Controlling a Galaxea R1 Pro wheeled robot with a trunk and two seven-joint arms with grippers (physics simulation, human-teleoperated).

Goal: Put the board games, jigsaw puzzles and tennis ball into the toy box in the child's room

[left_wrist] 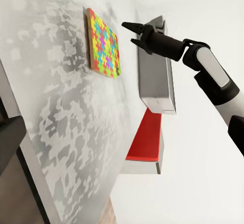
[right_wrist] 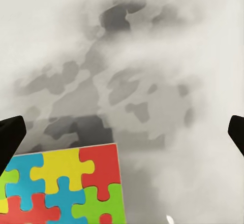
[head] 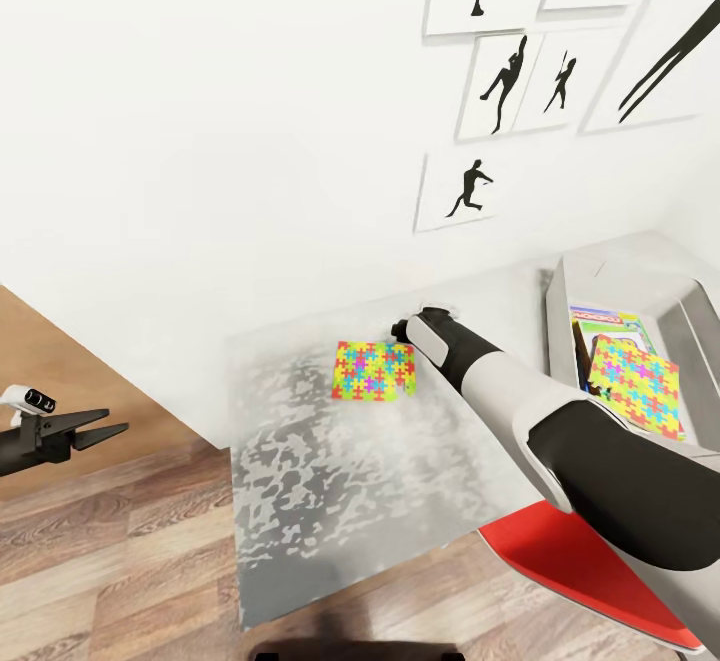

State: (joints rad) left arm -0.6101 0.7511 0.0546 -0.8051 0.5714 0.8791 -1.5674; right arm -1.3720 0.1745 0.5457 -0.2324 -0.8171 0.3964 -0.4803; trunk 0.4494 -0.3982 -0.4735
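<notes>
Head view: mottled grey-white tabletop (head: 330,461) against a white wall hung with black silhouette pictures (head: 470,189). One jigsaw puzzle (head: 372,371) flat on the tabletop near the wall edge. Right arm (head: 520,401) stretched across from the right, wrist just beside the puzzle's right edge; right end effector hidden behind the wrist here. Toy box (head: 640,276) at the tabletop's right end, holding a second puzzle (head: 636,385) laid over a green-yellow board game (head: 612,325). Red chair (head: 590,566) below the arm. Left end effector (head: 95,429) well apart at the left, over wood floor (head: 110,551), fingers spread apart, holding nothing.

Left wrist view: same puzzle (left_wrist: 104,43) seen edge-on, lying flat on the tabletop (left_wrist: 61,122). Right end effector (left_wrist: 129,33) shown in full from the side, two black fingers spread apart, tips close above the tabletop just beside the puzzle, between it and the toy box (left_wrist: 155,76); nothing held. Chair seat (left_wrist: 147,140) beyond the box.

Right wrist view: close look down at the tabletop (right_wrist: 152,82), with a corner of the puzzle (right_wrist: 66,188) in large yellow, red, blue and green pieces. Black fingertips (right_wrist: 10,137) at both side margins, wide apart, empty between.
</notes>
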